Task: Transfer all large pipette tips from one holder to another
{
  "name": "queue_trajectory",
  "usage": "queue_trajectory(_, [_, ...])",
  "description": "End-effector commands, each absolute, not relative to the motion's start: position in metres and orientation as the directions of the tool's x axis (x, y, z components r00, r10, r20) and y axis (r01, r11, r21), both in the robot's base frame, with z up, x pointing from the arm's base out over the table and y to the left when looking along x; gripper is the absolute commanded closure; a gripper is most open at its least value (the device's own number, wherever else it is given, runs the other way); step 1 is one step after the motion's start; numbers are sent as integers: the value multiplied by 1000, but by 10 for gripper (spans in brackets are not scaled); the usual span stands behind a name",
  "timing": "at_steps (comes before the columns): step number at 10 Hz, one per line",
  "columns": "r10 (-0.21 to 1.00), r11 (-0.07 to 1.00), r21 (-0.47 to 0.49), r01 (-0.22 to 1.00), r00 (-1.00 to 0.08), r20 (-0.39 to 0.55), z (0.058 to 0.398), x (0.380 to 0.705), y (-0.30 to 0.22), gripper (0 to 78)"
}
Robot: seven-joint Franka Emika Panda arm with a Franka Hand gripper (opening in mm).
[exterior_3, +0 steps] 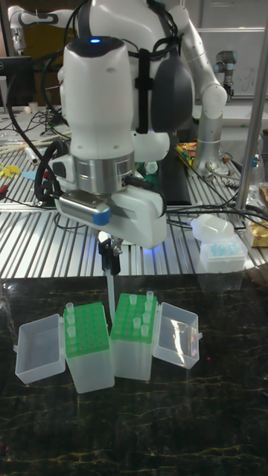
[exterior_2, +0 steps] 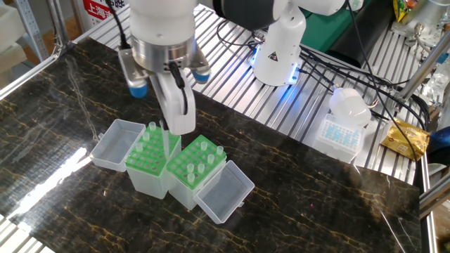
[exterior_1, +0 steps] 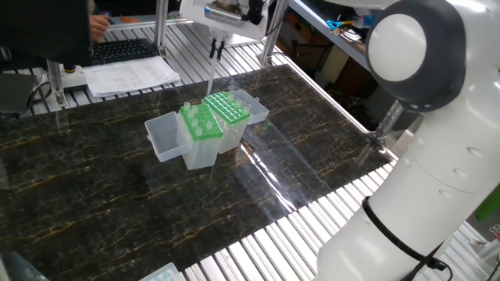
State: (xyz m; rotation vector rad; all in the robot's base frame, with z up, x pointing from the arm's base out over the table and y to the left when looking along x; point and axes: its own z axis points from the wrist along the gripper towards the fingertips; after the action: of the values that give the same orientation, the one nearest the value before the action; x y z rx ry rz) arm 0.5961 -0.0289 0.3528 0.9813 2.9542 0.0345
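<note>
Pipette tips stand in two green-topped holders set side by side on the dark marbled desk, directly below the pincer.

Nearest the tall fixed camera, both clear hinged lids lie open, one to each outer side of the pair. Each rack plate is mostly bare holes.

Holder below and to one side of the pincer: in the tall view only a few collars show, along its outer edge.

Other holder: more tips stand here, scattered across the plate, several along the outer edge.

Pincer: raised above the seam between the two holders, fingers closed on a single slim clear tip that hangs straight down from them. Its point appears to sit just clear of the rack plates, though the tip is faint against the background and contact cannot be ruled out.

Behind the pincer, well apart on the slatted frame, sits a separate white box of blue-topped tips, untouched.

Progress, as a judgement: the transfer is under way, not near its end. One tip is in transit. Which holder is source and which is destination cannot be read from these views, so the count left to move is uncertain; several tips at least remain in either rack.
</note>
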Motion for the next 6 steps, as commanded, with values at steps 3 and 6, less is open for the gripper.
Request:
queue_trajectory(3, [549, 836, 13, 549, -835, -41, 362, 609, -38, 764])
queue_trajectory(6, [453, 891, 1, 453, -890, -51, 361, 618, -46, 764])
